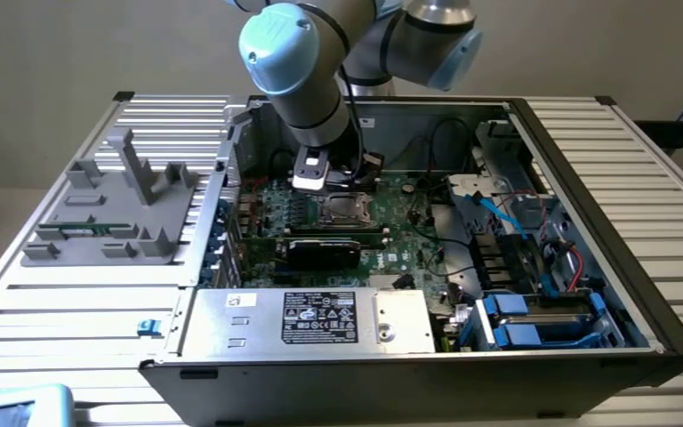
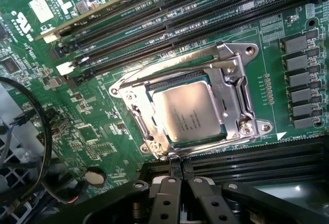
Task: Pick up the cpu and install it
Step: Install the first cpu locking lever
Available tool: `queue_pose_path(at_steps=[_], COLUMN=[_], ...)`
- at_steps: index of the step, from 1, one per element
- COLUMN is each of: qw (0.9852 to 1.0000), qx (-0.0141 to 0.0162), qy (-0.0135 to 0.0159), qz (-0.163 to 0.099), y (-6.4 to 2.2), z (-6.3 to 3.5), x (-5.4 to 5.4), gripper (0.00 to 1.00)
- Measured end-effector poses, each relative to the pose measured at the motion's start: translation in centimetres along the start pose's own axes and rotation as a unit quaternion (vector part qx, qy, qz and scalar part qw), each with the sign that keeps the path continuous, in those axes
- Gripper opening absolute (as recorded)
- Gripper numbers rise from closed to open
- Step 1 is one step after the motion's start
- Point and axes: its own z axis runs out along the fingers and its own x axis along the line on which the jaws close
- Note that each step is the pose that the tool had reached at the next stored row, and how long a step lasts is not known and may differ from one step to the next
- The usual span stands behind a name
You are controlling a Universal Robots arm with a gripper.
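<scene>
The cpu (image 2: 187, 111), a flat square chip with a silver-grey top, lies in the motherboard socket, framed by the shiny metal load plate (image 2: 234, 88). In the exterior view the cpu (image 1: 344, 210) sits mid-board inside the open computer case. My gripper (image 2: 180, 166) hovers just off one edge of the socket, its two black fingers (image 2: 167, 196) pressed together with their tips by the frame's rim. Nothing is clearly held between them. From the exterior view, the gripper (image 1: 321, 184) hangs low over the board, just behind the socket.
Black memory slots (image 2: 169, 23) run along both sides of the socket. A black expansion card (image 1: 324, 249) and a silver box with a black label (image 1: 306, 320) lie nearer the front. Cables (image 1: 496, 218) and blue drive bays (image 1: 532, 320) crowd the exterior view's right. A grey fixture (image 1: 116, 209) stands outside, left.
</scene>
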Motion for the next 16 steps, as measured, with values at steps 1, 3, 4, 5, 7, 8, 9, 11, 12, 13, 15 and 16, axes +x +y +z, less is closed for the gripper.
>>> queue_pose_path(at_steps=[1, 3, 4, 5, 7, 8, 9, 11, 12, 13, 15, 16], qw=[1.0, 1.0, 1.0, 1.0, 1.0, 1.0, 1.0, 1.0, 1.0, 0.9999, 0.9997, 0.9996], qx=[0.0001, 0.0, -0.0001, -0.0002, -0.0006, -0.0008, -0.0012, -0.0029, -0.0048, -0.008, -0.0168, -0.0221], qy=[0.0, -0.0001, -0.0004, -0.0007, -0.0015, -0.002, -0.0025, -0.0046, -0.0066, -0.0094, -0.0159, -0.0192], qz=[0.0, 0.0, 0.0, 0.0, 0.001, 0.001, 0.001, 0.002, 0.002, 0.003, 0.004, 0.005], y=[-0.12, -0.37, -0.51, -0.63, -0.84, -0.95, -1.03, -1.09, -1.1, -1.1, -1.08, -1.07], z=[-0.25, -0.82, -1.13, -1.4, -1.91, -2.15, -2.33, -2.51, -2.53, -2.55, -2.57, -2.58], x=[0.0, 0.1, 0.2, 0.2, 0.3, 0.3, 0.3, 0.3, 0.3, 0.3, 0.2, 0.2], gripper=[0.11, 0.11, 0.11, 0.11, 0.11, 0.11, 0.11, 0.11, 0.11, 0.11, 0.11, 0.11])
